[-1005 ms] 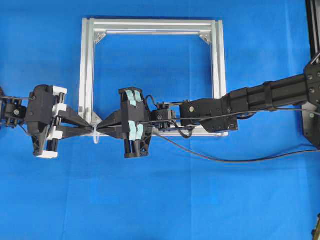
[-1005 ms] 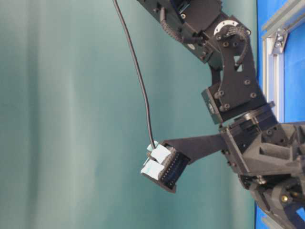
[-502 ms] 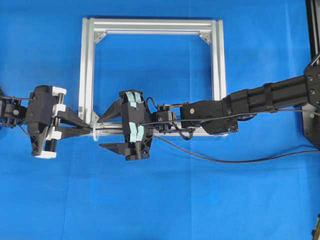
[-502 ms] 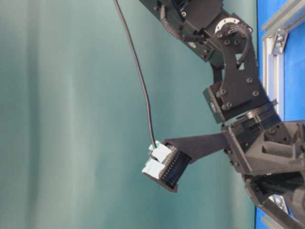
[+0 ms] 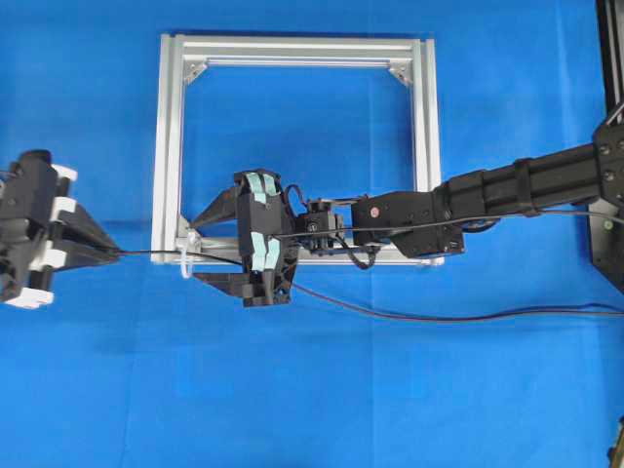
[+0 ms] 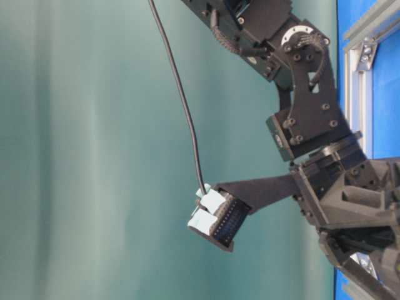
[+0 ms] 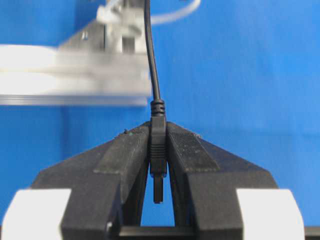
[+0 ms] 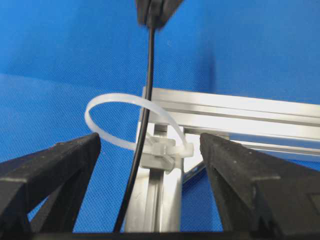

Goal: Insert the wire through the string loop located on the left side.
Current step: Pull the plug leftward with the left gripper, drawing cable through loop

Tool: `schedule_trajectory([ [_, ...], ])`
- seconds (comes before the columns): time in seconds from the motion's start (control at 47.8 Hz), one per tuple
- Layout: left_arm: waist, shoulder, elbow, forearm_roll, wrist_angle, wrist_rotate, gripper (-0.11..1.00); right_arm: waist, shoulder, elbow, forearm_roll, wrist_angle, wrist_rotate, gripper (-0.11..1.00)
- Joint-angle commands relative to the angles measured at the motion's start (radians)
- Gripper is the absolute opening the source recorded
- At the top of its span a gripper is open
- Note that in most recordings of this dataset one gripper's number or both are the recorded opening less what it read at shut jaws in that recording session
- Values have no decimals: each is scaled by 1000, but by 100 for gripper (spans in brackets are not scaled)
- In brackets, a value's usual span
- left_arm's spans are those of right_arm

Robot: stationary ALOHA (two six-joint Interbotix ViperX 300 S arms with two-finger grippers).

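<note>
Clamping the plug (image 7: 158, 150) between its closed jaws, the left gripper (image 7: 158, 172) holds the wire (image 7: 150, 55) by its very end, cable pointing away toward the frame (image 7: 75, 82). A grip at the plug gives it something stiff to pull on, which I judge is why it holds there and not on the limp cable. In the overhead view this gripper (image 5: 97, 255) sits at the left edge, well clear of the frame (image 5: 168, 146), with the wire (image 5: 146, 254) stretched straight from it to the frame's lower left corner.

There the wire (image 8: 146, 100) passes through the loop (image 8: 107, 102), a whitish band tied to the frame (image 8: 240, 112) and bulging out past its lower edge. So the threading looks done, and the pull merely draws more length through.

The right gripper (image 5: 216, 246) stands at that corner with its jaws spread wide, one on each side of the loop (image 5: 185, 261), holding nothing. Its fingers (image 8: 55, 165) flank the wire without touching it, so the cable can slide freely. Beyond it the wire trails right across the table (image 5: 312, 390).
</note>
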Motion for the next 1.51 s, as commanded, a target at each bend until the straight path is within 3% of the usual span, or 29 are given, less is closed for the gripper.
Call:
schedule_trajectory([
  [0.0,-5,-98,-2,3,87,-28,8,3,-32,-8,2,-3,2,95],
  [0.335,-8,-293,5,3,207,-66,8,5,-32,-8,2,-3,0,95],
  [1.067,-8,-239,11,3,192,-69,9,5,-38,-8,0,-8,0,95],
  [1.13,-8,-232,11,3,190,-69,23,5,-38,-8,0,-6,0,95],
  [1.319,-8,-204,11,3,190,-67,78,6,-44,-6,0,-3,0,95],
  [1.486,-8,-213,9,3,190,-67,70,6,-66,2,0,-3,0,95],
])
